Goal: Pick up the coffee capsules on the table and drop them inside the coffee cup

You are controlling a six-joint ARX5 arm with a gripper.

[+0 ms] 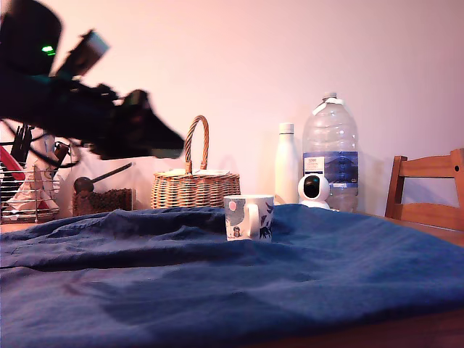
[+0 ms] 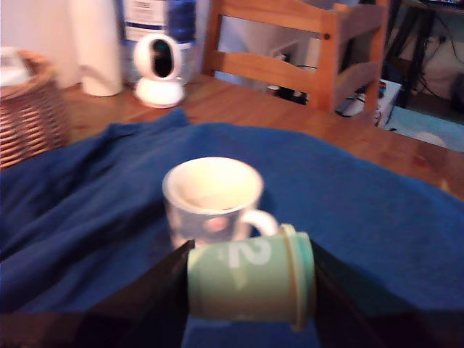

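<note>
Blue cloth (image 2: pixel 377 210) over table (image 2: pixel 304 119); gripper (image 2: pixel 250 286) clamped on green capsule (image 2: pixel 250 283), lying sideways; cup (image 2: pixel 212 199) just ahead, below, mouth upward.

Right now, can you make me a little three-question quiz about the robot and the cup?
1. True or false: the end effector is holding a pale green coffee capsule.
2. In the exterior view, what stands nearest behind the coffee cup? A) wicker basket B) wooden chair C) wire rack
3. Fill in: the cloth on the table is dark ____.

Key: 1 true; 2 A; 3 blue.
</note>
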